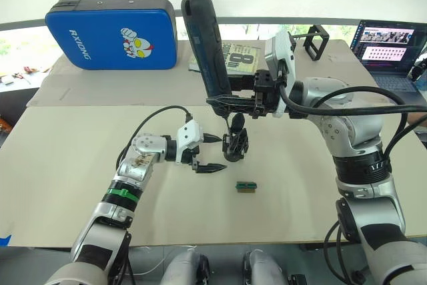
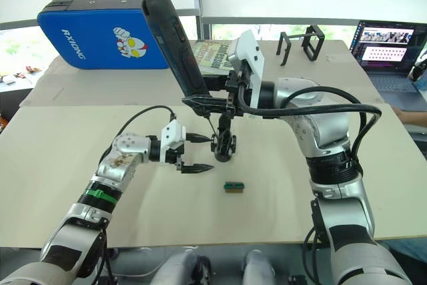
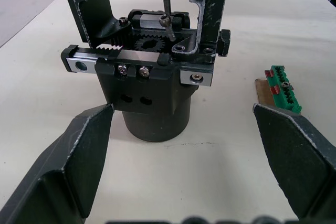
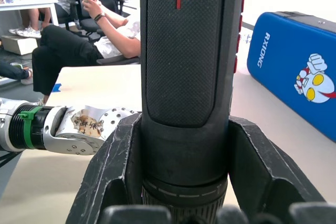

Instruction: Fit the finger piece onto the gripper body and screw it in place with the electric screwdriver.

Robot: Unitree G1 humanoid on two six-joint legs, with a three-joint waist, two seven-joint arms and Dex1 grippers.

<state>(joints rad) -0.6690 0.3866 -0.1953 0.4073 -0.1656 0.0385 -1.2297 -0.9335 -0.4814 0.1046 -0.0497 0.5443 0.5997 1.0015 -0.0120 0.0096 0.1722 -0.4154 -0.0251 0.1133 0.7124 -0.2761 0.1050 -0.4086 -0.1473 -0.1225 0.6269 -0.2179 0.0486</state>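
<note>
One electric screwdriver [image 1: 208, 45] near-upright, bit down on gripper body [image 1: 235, 145], clamped in right end effector [image 1: 230, 103]; left end effector [image 1: 208, 153] spread wide.

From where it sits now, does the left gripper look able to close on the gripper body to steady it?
Probably yes. The left gripper is open, with the gripper body standing just beyond its fingertips and nothing between them. The electric screwdriver comes down from above, its bit on a top screw, leaving the round base free.
</note>
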